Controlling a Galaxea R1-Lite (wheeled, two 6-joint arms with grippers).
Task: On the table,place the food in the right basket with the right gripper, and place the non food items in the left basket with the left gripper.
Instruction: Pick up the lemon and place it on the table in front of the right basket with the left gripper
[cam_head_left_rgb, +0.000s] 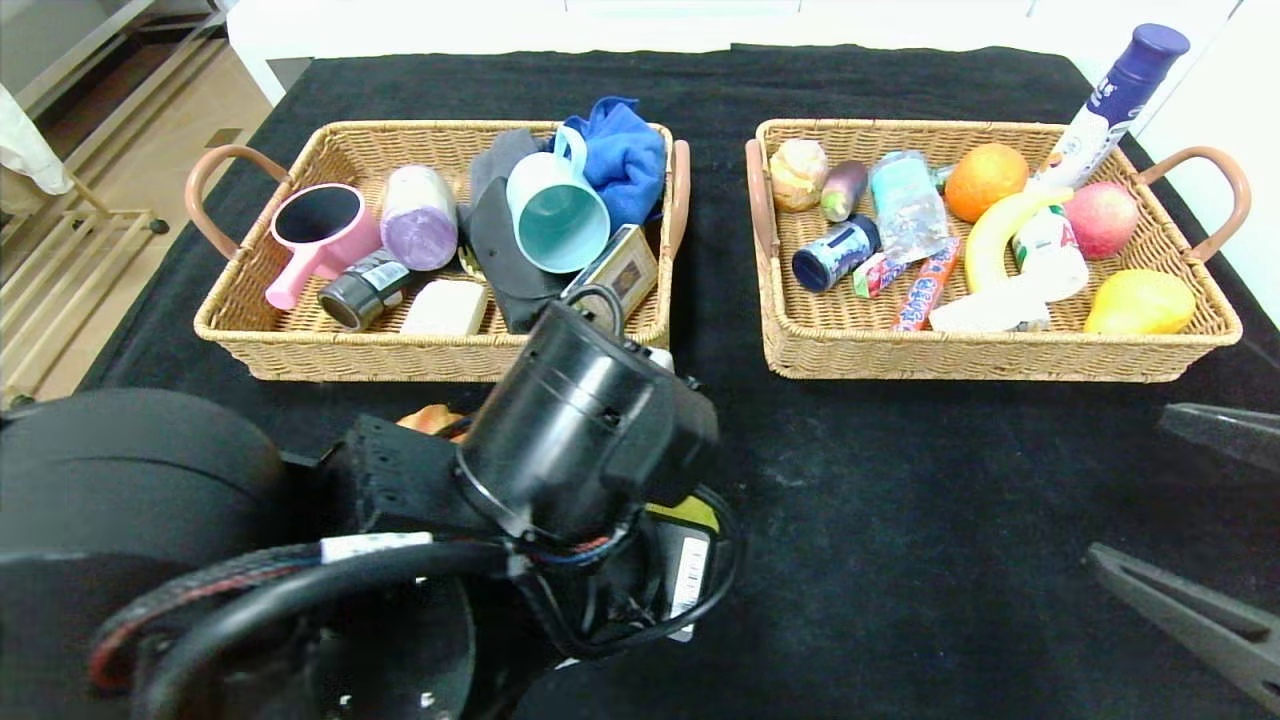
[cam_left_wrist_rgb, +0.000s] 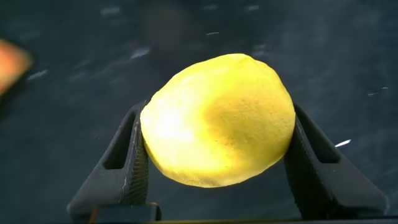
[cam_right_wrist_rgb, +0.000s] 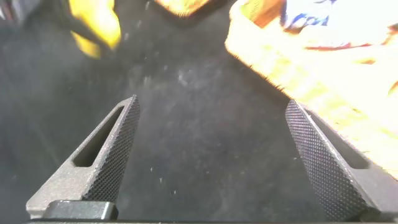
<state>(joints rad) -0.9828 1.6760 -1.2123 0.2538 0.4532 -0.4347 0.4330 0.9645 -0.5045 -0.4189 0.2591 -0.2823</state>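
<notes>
In the left wrist view a yellow lemon (cam_left_wrist_rgb: 217, 121) fills the space between my left gripper's (cam_left_wrist_rgb: 217, 111) two black fingers, which are shut on its sides above the black cloth. In the head view that gripper is hidden under the left arm (cam_head_left_rgb: 580, 430), in front of the left basket (cam_head_left_rgb: 420, 355). A golden croissant (cam_head_left_rgb: 430, 420) peeks out beside the arm. My right gripper (cam_head_left_rgb: 1200, 510) stands open and empty, raised at the near right, in front of the right basket (cam_head_left_rgb: 980, 360). The purple roll (cam_head_left_rgb: 418, 215), pale blue mug (cam_head_left_rgb: 555, 215) and cream card box (cam_head_left_rgb: 625, 270) lie in the left basket.
The left basket also holds a pink mug (cam_head_left_rgb: 320, 235), a blue cloth (cam_head_left_rgb: 625, 155) and a dark bottle (cam_head_left_rgb: 365, 290). The right basket holds an orange (cam_head_left_rgb: 985, 180), banana (cam_head_left_rgb: 1000, 235), apple (cam_head_left_rgb: 1100, 220) and a tall purple-capped bottle (cam_head_left_rgb: 1115, 105). Black cloth covers the table (cam_head_left_rgb: 900, 480).
</notes>
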